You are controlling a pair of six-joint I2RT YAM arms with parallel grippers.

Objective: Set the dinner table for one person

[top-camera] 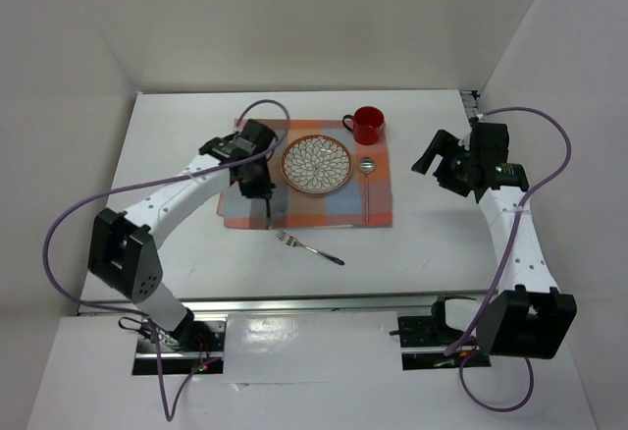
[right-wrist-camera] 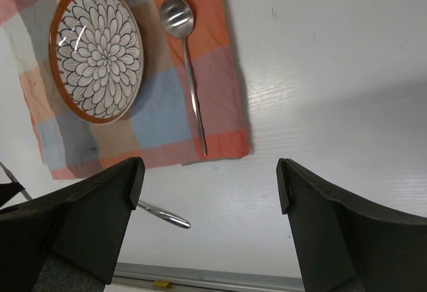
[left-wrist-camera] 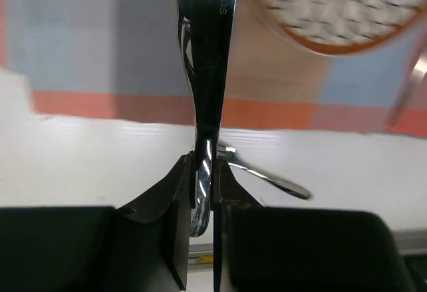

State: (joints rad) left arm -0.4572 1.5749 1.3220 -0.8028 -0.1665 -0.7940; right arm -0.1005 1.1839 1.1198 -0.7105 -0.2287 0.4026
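The white dinner table (top-camera: 177, 145) carries a checked orange-blue-grey placemat (top-camera: 334, 209). On the mat are a patterned plate (top-camera: 317, 164), a red mug (top-camera: 367, 125) at its far right corner and a spoon (top-camera: 366, 180) right of the plate. A fork (top-camera: 309, 246) lies on the bare table just in front of the mat. My left gripper (left-wrist-camera: 205, 165) is shut on a table knife (left-wrist-camera: 207, 52), held edge-on over the mat's left part, left of the plate (left-wrist-camera: 333, 12). My right gripper (right-wrist-camera: 210, 182) is open and empty above the table right of the mat (right-wrist-camera: 160, 112).
The fork's handle (left-wrist-camera: 273, 179) shows just beyond my left fingers, and again in the right wrist view (right-wrist-camera: 163, 215). An aluminium rail (top-camera: 314, 302) edges the table's near side. White walls stand on the left, back and right.
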